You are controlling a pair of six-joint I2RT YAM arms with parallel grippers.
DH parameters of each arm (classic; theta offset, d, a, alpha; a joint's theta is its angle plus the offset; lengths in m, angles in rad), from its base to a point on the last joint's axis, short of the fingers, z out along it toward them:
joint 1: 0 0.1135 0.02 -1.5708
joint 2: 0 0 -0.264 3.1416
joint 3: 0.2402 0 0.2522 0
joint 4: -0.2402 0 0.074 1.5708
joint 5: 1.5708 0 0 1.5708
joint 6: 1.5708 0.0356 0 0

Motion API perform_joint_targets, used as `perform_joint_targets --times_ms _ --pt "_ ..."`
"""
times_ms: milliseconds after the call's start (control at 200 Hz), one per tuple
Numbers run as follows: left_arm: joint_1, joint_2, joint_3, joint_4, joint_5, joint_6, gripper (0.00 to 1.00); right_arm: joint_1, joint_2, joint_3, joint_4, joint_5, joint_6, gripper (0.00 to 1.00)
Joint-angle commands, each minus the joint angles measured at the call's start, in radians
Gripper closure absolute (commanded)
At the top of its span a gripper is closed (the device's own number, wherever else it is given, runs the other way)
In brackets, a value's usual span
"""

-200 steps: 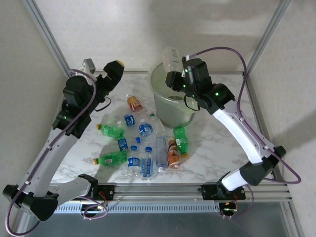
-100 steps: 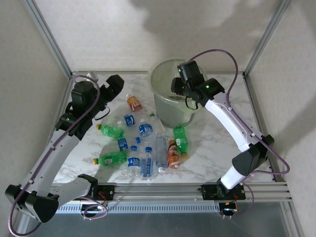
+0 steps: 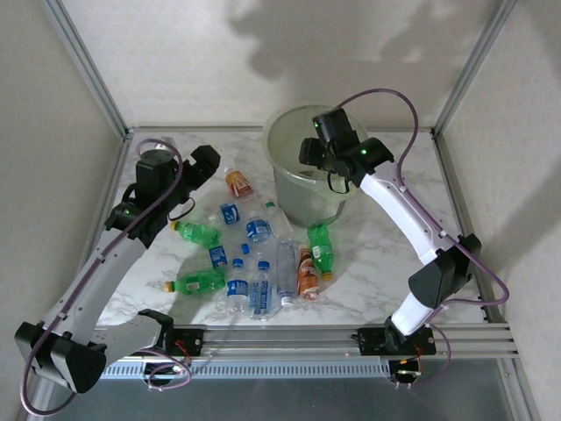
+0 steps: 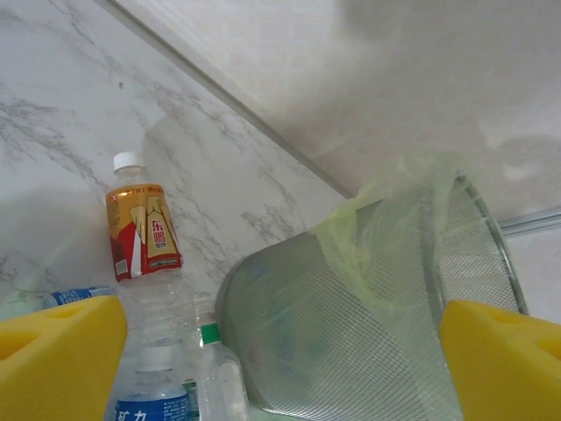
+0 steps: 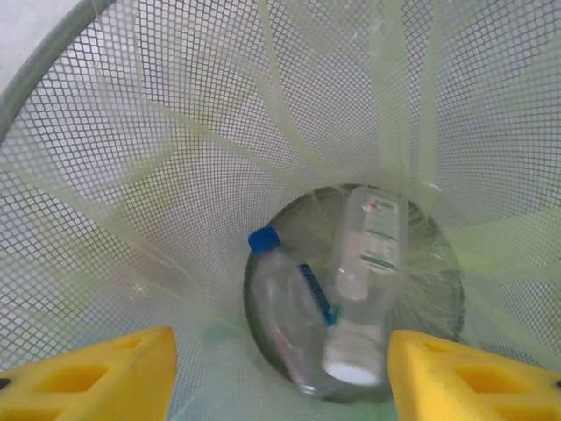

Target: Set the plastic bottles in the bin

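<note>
Right gripper has spread above the bin, its clear bottle now dropped inside; left gripper spread, empty; many bottles remain.

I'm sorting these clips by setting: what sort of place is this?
Probably a robot lab test cell, not a home: a marble-patterned tabletop boxed in by plain white panels and aluminium posts, with a metal mounting rail along its near edge.

Two bottles in bin, others before it
</note>
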Motion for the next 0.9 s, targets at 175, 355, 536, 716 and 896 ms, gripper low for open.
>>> perform_joint_targets --times_ms 175,355,536,716,896 --pt "0.021 0.041 -0.040 -0.020 -0.036 0.047 0.09 0.040 -0.158 -0.055 0.117 -0.035 -0.041 0.35" --pt "0.024 0.118 -0.028 -0.021 -0.040 0.090 0.09 0.167 -0.261 -0.137 0.232 -0.041 -0.109 0.34" --pt "0.027 0.241 0.053 -0.033 -0.049 0.155 0.10 0.260 -0.335 -0.234 0.311 -0.037 -0.140 0.34" --pt "0.027 0.391 0.133 -0.032 -0.052 0.180 0.12 0.283 -0.373 -0.293 0.326 -0.022 -0.124 0.34" --pt "0.023 0.508 0.179 -0.012 -0.027 0.175 0.13 0.287 -0.393 -0.321 0.338 -0.039 -0.111 0.34"
